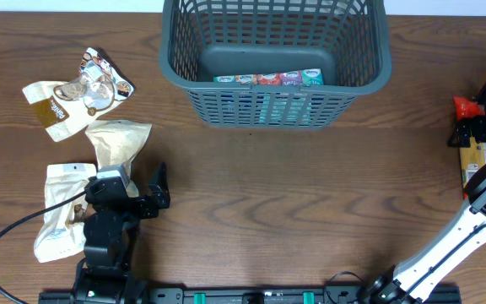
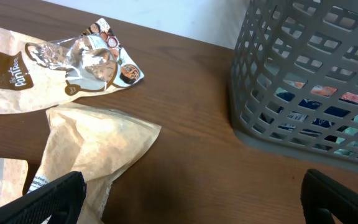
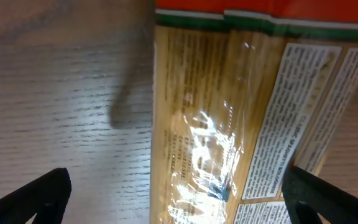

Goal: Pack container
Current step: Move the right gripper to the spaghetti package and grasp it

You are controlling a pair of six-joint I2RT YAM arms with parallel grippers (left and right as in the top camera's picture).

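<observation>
Holding a row of colourful packets (image 1: 268, 79), the container (image 1: 274, 100) appeared nearly whole only overhead. Left of it, well apart, the left gripper (image 2: 191, 202) hung with fingers spread wide beside a tan pouch (image 2: 98, 143). Right of it, the right gripper (image 3: 179, 199), fingers apart, straddled a printed packet (image 3: 229, 124) legible only in its wrist view.
</observation>
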